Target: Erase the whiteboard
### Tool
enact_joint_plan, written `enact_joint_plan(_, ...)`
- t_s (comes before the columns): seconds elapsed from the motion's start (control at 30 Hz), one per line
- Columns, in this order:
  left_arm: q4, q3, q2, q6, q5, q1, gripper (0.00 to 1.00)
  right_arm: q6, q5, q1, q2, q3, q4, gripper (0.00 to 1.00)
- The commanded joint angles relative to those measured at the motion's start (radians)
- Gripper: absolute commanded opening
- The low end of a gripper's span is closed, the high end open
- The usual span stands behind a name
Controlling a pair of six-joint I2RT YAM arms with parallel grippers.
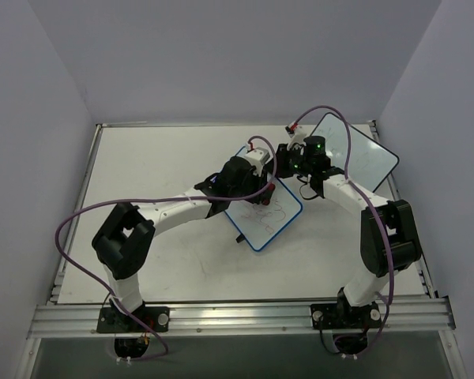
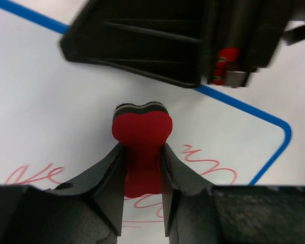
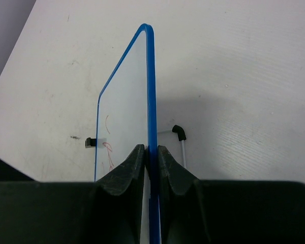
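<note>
Nearest me, my two arm bases are sitting on the metal rail (image 1: 237, 316) along the near edge of the worktop (image 1: 158, 174), one at the left and one at the right. Two purple cables (image 1: 71, 221) are looping up from them, one per arm.

Both arms are reaching in toward the middle of the worktop, a little right of centre. One blue-framed whiteboard (image 1: 265, 217) is sitting there, with red scribbles on its face. I am clenching my left gripper (image 2: 142, 152) around the one red eraser (image 2: 142, 127), its dark felt end pointing away from me just above the board's face; I cannot tell whether it is touching. Red marks are showing on either side of my fingers (image 2: 109, 183).

My right gripper (image 3: 151, 152) is pinching the blue rim of that same whiteboard (image 3: 124, 101) at its far end, so its wrist camera is seeing the board edge-on.

Further out, a second board (image 1: 355, 154), dark-framed, is lying at the far right corner, partly overhanging the worktop's right edge.

The worktop is showing white and slightly scuffed. Three plain pale grey-lilac walls (image 1: 221, 55) are closing it in at left, far and right.
</note>
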Motion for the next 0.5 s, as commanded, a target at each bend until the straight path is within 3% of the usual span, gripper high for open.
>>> enact_joint_plan(0.0, -0.114, -0.013, 0.041, 0.009, -0.048, 0.077, 0.02, -0.014, -0.060, 0.023, -0.013, 0.004, 0.003, 0.00)
enact_joint_plan(0.27, -0.149, 0.019, 0.045, 0.030, -0.037, 0.088, 0.02, -0.017, -0.058, 0.026, -0.016, 0.005, -0.001, 0.00)
enact_joint_plan(0.47, -0.168, 0.039, 0.047, 0.055, -0.050, 0.025, 0.02, -0.019, -0.058, 0.025, -0.016, 0.007, -0.004, 0.00)
